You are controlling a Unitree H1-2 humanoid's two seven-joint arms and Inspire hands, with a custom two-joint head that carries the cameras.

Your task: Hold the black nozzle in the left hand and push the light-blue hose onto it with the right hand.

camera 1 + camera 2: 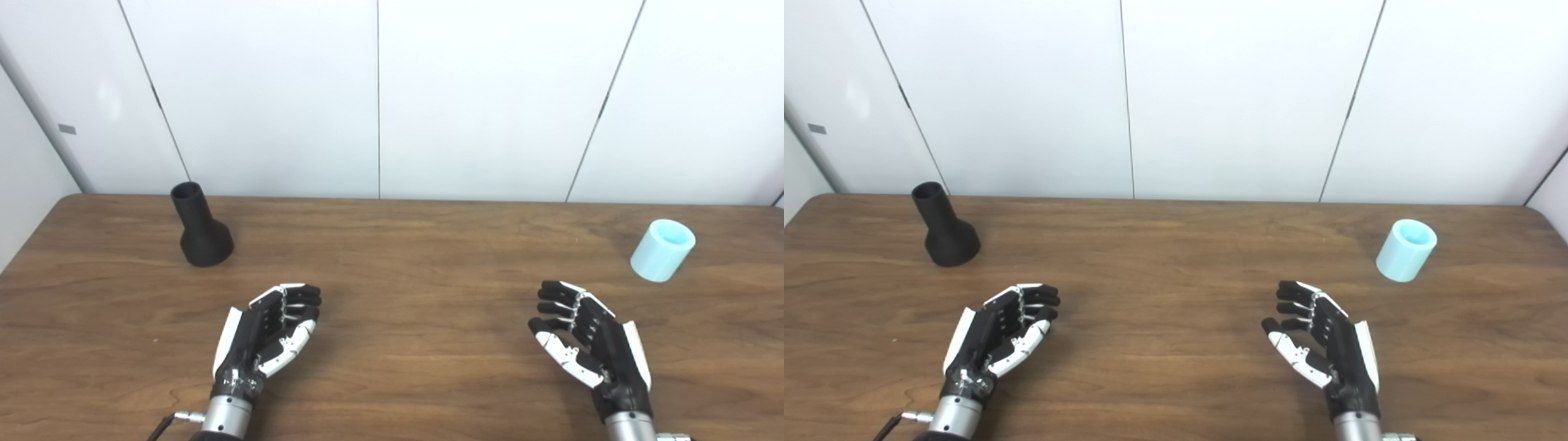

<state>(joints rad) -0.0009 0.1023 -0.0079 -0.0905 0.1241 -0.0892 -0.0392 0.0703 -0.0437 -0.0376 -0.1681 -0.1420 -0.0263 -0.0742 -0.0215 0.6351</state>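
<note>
A black nozzle (202, 226) stands upright on its wide base at the far left of the wooden table (392, 269); it also shows in the right eye view (944, 226). A short light-blue hose piece (663, 250) stands on end at the far right. My left hand (269, 334) is open and empty, palm inward, near the front left, well short of the nozzle. My right hand (585, 337) is open and empty near the front right, short of and left of the hose.
White wall panels (380, 98) rise right behind the table's far edge. Bare wood lies between the two hands and between the nozzle and hose.
</note>
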